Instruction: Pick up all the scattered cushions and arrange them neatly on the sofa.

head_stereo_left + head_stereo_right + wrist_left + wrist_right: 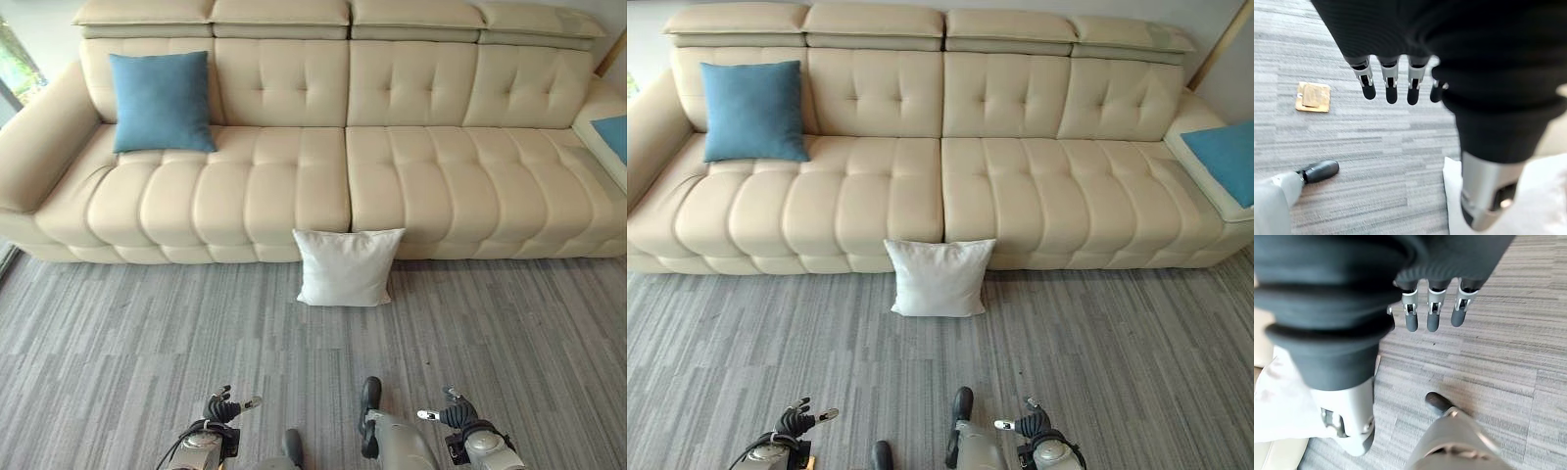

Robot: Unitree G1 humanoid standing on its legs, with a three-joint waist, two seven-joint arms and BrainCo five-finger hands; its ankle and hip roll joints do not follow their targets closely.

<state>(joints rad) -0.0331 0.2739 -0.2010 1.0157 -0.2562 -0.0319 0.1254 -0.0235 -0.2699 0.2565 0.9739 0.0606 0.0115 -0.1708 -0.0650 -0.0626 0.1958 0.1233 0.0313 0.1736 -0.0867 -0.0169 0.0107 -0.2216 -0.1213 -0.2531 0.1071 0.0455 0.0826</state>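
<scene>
In the left eye view a square white fabric cushion (pixel 348 266) stands on the grey striped carpet floor (pixel 118 343), leaning against the front of the long cream tufted leather sofa (pixel 392 176), while a square blue fabric cushion (pixel 161 101) rests upright against the backrest near the sofa's left end. In the right eye view a second blue cushion (pixel 1227 159) lies on the sofa's right end section, and the left hand (pixel 795 421) and right hand (pixel 1031 425) hang low near the floor, well apart from every cushion. In the left wrist view the left hand's fingers (pixel 1391 88) hang relaxed and empty above the carpet, a small flat tan square (pixel 1313 96) lying on the floor beyond them, and in the right wrist view the right hand's fingers (pixel 1433 316) likewise hang relaxed, holding nothing.

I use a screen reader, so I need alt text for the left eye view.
A white cushion stands on grey carpet, leaning against a cream sofa. A blue cushion sits on the sofa.
</scene>
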